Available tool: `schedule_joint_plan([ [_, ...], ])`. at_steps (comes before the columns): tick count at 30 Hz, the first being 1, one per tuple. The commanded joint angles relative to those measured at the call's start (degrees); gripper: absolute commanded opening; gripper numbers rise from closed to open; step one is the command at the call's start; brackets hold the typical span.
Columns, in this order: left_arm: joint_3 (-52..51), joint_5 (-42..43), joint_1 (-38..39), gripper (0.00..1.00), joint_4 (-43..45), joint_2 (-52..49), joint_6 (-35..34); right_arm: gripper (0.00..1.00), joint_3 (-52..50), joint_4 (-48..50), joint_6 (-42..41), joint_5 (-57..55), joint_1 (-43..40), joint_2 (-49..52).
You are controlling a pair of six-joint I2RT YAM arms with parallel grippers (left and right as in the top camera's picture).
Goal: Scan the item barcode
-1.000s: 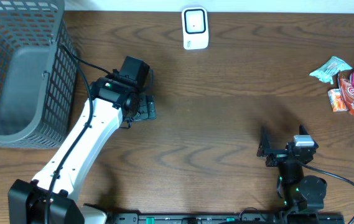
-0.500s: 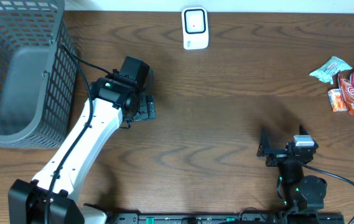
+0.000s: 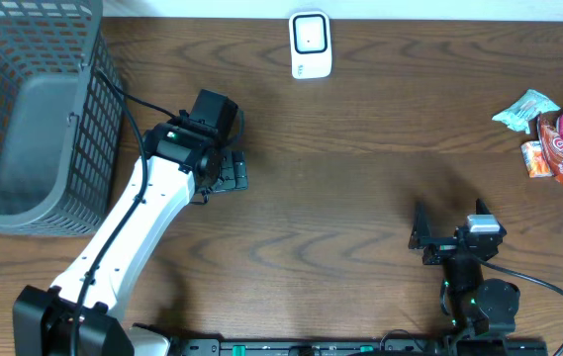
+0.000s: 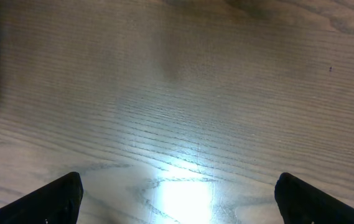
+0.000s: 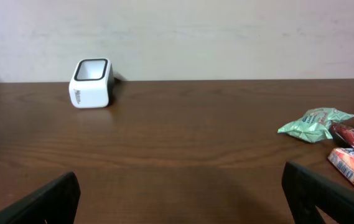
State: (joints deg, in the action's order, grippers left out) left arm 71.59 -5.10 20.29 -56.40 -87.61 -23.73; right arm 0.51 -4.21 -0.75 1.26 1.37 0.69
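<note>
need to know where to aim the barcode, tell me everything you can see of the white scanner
The scanner is a small white box with rounded corners, plastic by its look, with a dark-rimmed window on its upper face. It stands upright at the far edge of the wooden table, near the wall; nothing but the table touches it.

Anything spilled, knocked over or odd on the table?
Nothing stands out. The scanner stands upright at the far edge, the basket sits at the left, the snack packets lie clustered at the right edge. The left fingers and right fingers are open, holding nothing.
</note>
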Motion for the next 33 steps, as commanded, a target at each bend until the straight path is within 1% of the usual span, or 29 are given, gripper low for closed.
schedule_joint_plan([
  [1,-0.1,-1.2,-0.1,0.98,-0.1,2.0,0.6,0.99,-0.2,-0.1,0.4,-0.3,0.5,-0.4],
  [16,-0.1,-1.2,-0.1,0.98,-0.1,11.6,0.6,0.99,-0.2,-0.1,0.4,-0.3,0.5,-0.4],
  [33,-0.1,-1.2,-0.2,0.98,-0.5,25.6,1.0,0.99,-0.2,-0.1,0.4,-0.3,0.5,-0.4],
])
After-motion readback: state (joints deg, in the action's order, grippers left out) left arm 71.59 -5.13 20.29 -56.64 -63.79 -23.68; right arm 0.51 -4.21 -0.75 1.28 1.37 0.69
